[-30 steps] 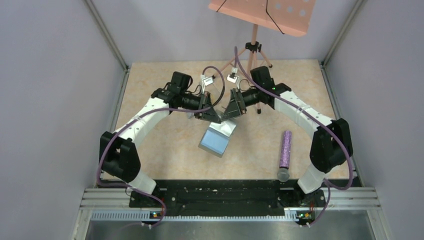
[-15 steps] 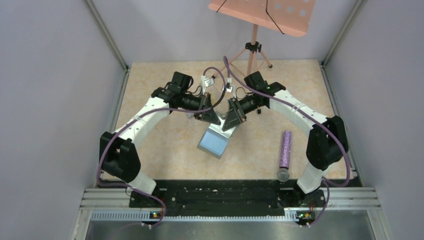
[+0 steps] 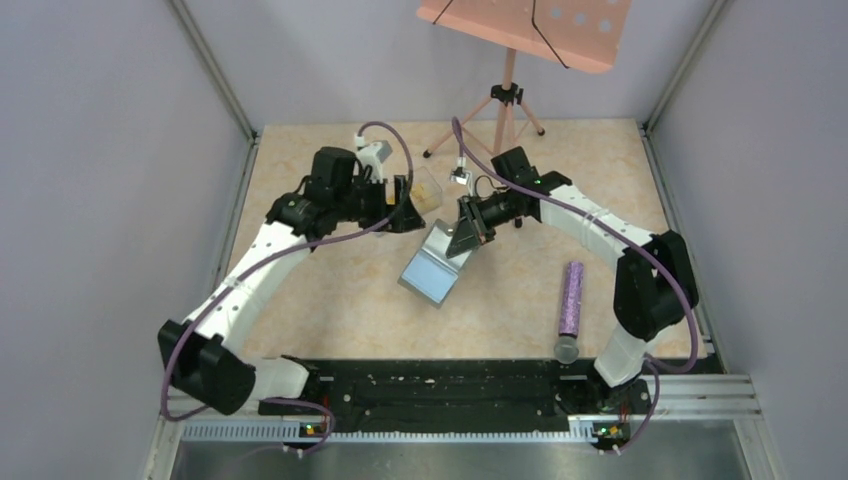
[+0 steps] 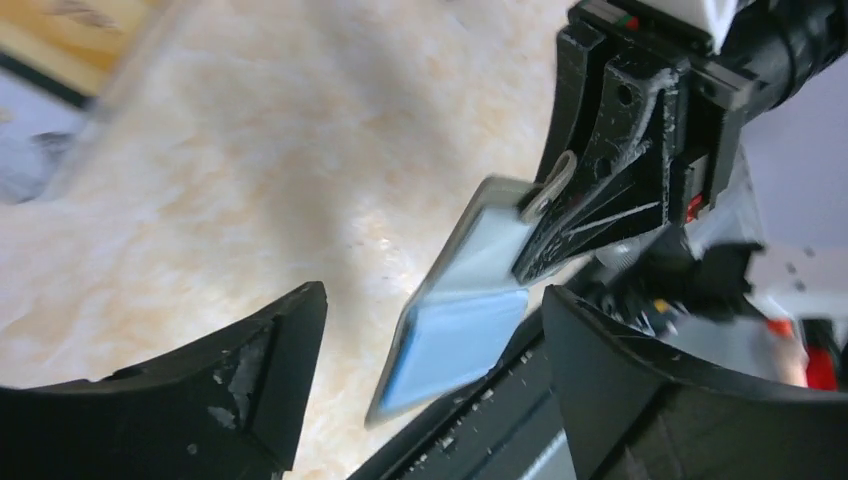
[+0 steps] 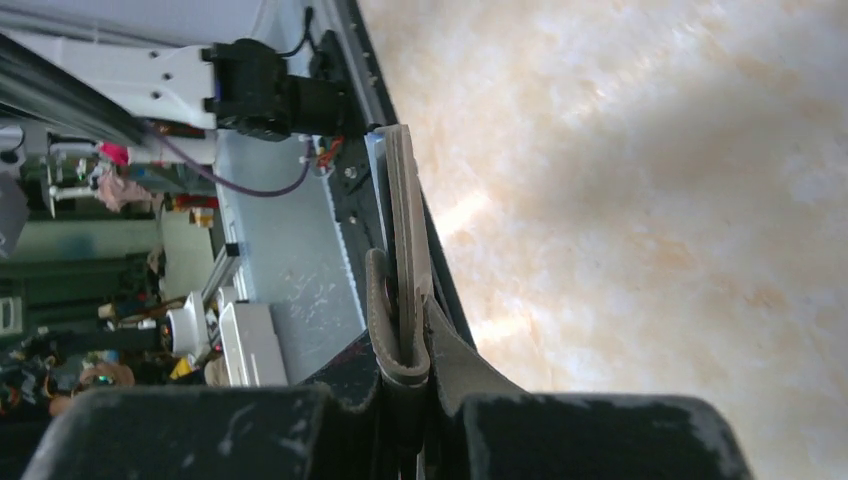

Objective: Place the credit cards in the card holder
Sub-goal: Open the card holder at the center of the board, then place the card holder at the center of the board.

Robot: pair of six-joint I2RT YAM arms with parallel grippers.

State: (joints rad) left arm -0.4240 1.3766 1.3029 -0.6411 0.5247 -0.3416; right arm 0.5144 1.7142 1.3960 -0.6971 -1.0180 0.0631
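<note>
Plain grey walls [image 3: 120,200] close in three sides of the workspace, with metal rails in the corners. They surround a table [image 3: 330,280] with a beige, marbled top, and a black strip and a slotted metal rail run along its near edge. At the far side stands a salmon-pink music stand [image 3: 525,25] on a thin tripod. The two white-and-black arms bend in towards the middle of the table. To the right, near the right arm's base, a purple glittery tube [image 3: 572,298] lies on its side with a grey cap at its near end. The card holder [image 3: 432,268] hangs tilted over the centre of the table, folded open with a pale blue-grey inner face turned up. The right gripper [image 3: 464,238] is clenched on its upper edge, and the right wrist view shows that edge pinched end-on between the fingers. The left gripper [image 3: 408,212] sits just left of it, jaws spread wide and holding nothing. Just beyond the left gripper a small clear box [image 3: 428,188] rests on the table. It holds yellow and orange flat pieces that look like the credit cards [image 3: 427,194], though they are too blurred to count.
</note>
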